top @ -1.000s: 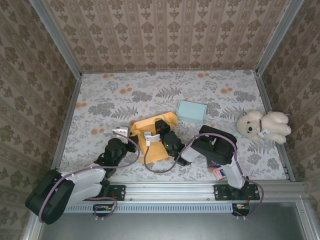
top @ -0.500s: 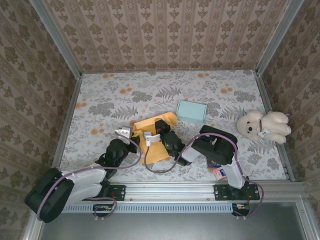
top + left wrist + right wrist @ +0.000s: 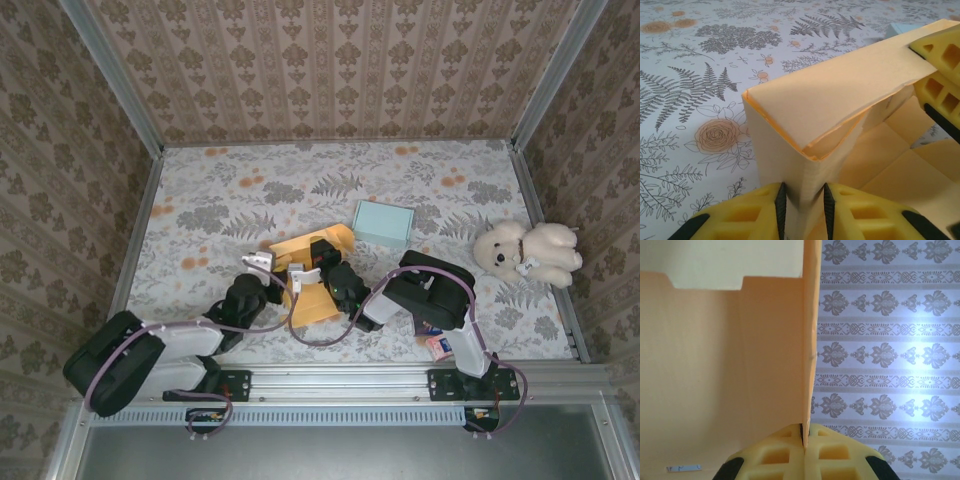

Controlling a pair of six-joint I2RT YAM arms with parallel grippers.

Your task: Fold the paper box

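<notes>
Left wrist cam: my left claw [image 3: 804, 200] is partly open, closing around a corner of the orange paper box [image 3: 830, 95], which sits mid-fold between both arms. Meanwhile my right claw [image 3: 804, 432] is pinched flat on another panel. Next, I reckon, tuck that flap inside. It's all on a floral-print tabletop [image 3: 250, 190], with patterned wallpaper walls [image 3: 330, 70] around.

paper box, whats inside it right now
In the left wrist view, the paper box shows bare orange floor and walls inside, nothing loose. The flap folded over its near corner covers the pocket beneath, and the left gripper closing around that corner hides the bottom.
</notes>
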